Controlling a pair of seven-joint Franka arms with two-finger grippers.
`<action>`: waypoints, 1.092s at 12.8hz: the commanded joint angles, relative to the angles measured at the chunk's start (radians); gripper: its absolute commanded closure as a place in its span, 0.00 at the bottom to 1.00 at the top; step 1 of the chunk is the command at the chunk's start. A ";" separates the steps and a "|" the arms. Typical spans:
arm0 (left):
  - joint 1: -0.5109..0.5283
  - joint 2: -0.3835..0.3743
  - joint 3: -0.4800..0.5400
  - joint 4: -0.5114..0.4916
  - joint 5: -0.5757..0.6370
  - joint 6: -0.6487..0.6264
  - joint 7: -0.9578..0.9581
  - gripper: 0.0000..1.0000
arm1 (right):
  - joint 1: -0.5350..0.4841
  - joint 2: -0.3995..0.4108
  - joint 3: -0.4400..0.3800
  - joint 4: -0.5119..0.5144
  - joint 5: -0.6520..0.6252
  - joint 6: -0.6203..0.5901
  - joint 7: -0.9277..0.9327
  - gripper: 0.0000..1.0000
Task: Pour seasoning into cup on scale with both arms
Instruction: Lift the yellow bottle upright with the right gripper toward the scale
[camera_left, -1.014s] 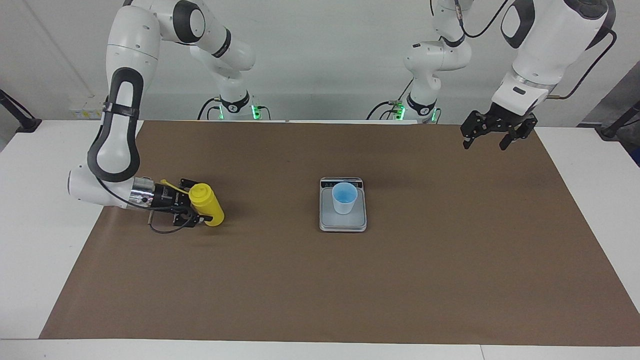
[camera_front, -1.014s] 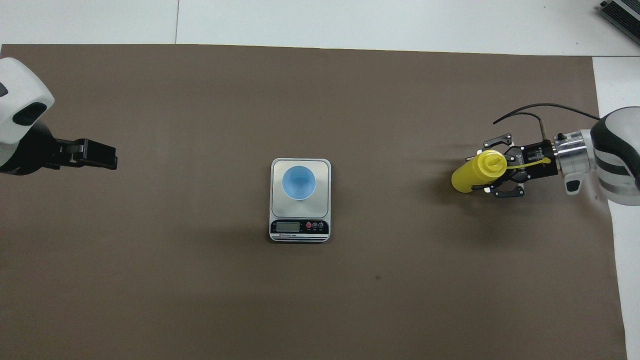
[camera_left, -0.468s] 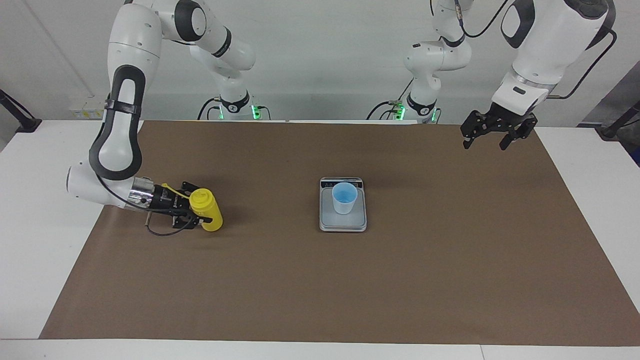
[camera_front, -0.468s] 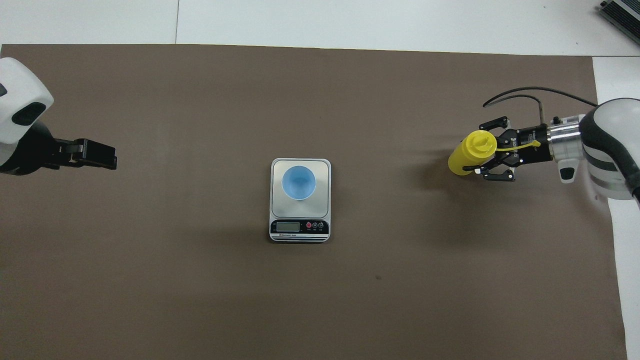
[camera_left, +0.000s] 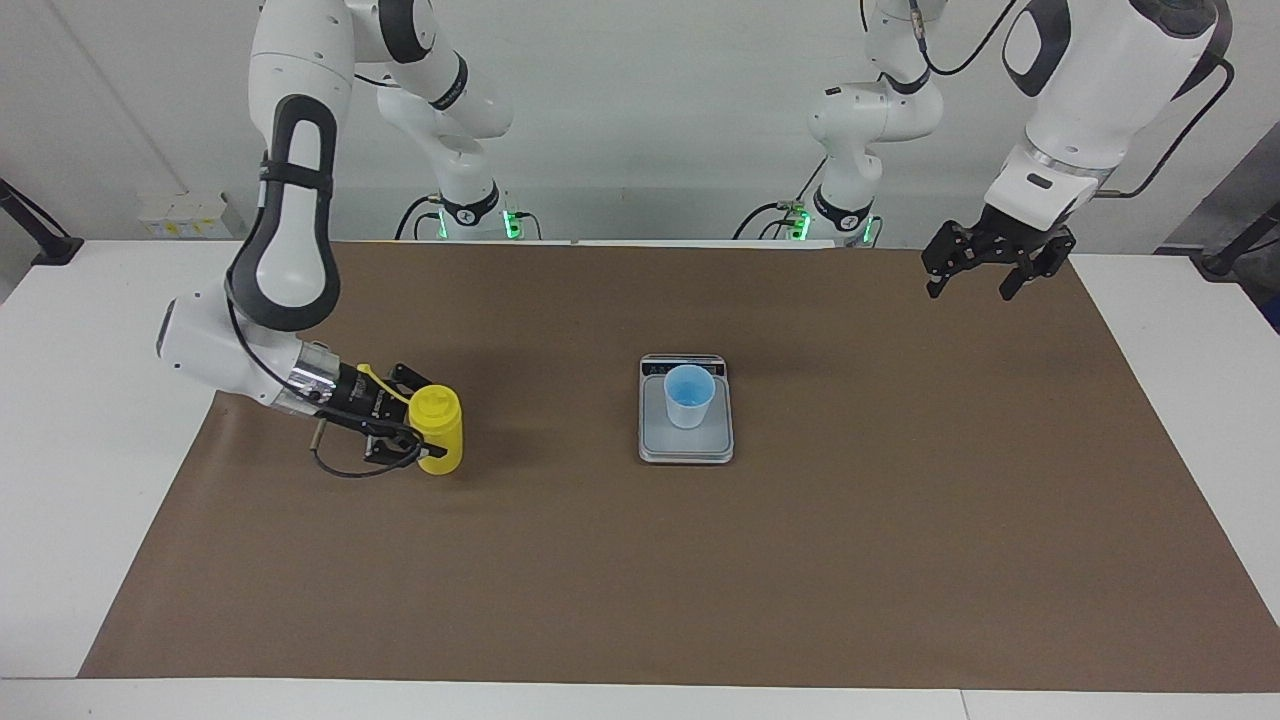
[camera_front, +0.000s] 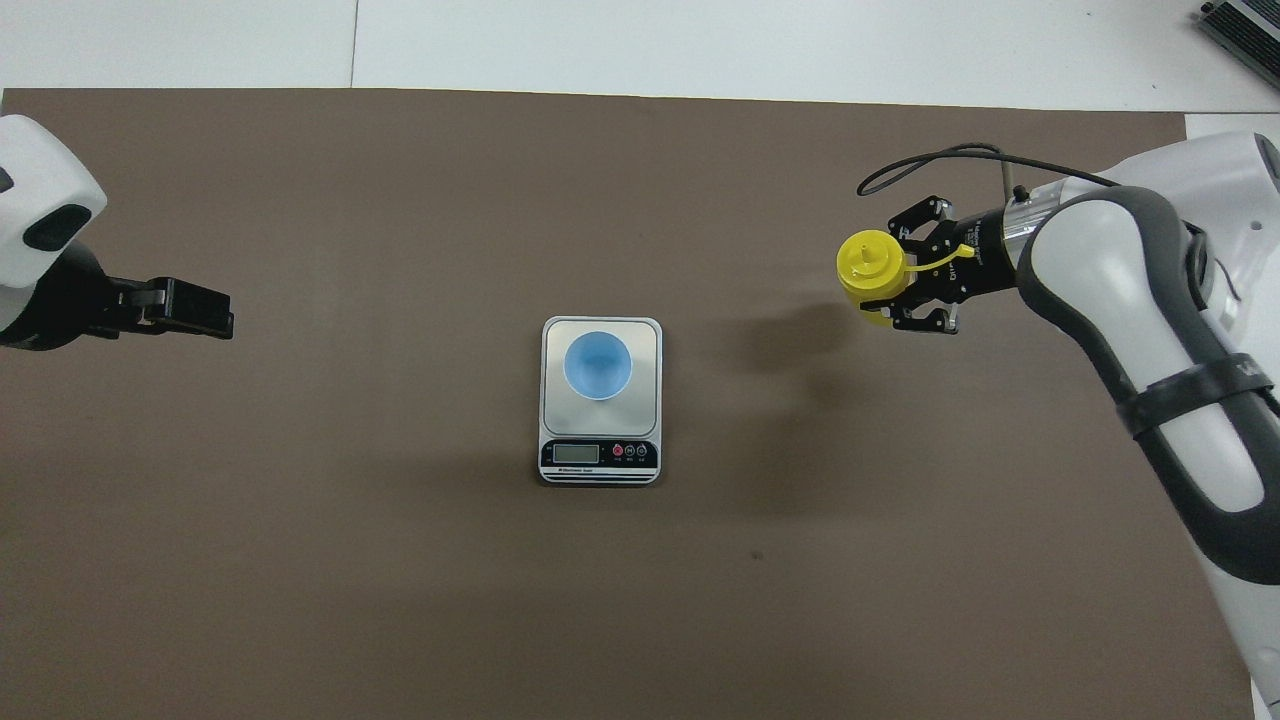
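The right gripper (camera_left: 408, 443) is clamping the yellow squeeze bottle (camera_left: 440, 429) around its lower body, its fingers closed against the sides, and is holding it upright above the brown mat (camera_left: 600, 580), well apart from the scale (camera_left: 686, 447) toward the right arm's end of the table. The bottle is showing a conical nozzle on a round shoulder, with its thin tethered cap (camera_front: 948, 254) hanging open toward the wrist, so the nozzle is looking uncovered. The grasp and lift are looking done; carrying the bottle over to the scale, tipping it and pouring are what is left. The light blue cup (camera_left: 689, 396) is standing upright on the scale's weighing plate, and nothing is showing inside it. The left gripper (camera_left: 981, 284) is waiting, fingers spread and empty, high over the mat toward the left arm's end, well apart from the scale.
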 joint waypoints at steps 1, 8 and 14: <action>0.011 -0.024 0.000 -0.022 -0.017 -0.009 0.008 0.00 | 0.057 0.000 -0.001 0.059 -0.132 0.012 0.111 1.00; 0.011 -0.024 0.000 -0.023 -0.017 -0.009 0.008 0.00 | 0.201 0.007 0.000 0.157 -0.510 -0.019 0.335 1.00; 0.011 -0.026 0.000 -0.022 -0.017 -0.009 0.008 0.00 | 0.310 0.014 -0.001 0.198 -0.651 -0.048 0.455 1.00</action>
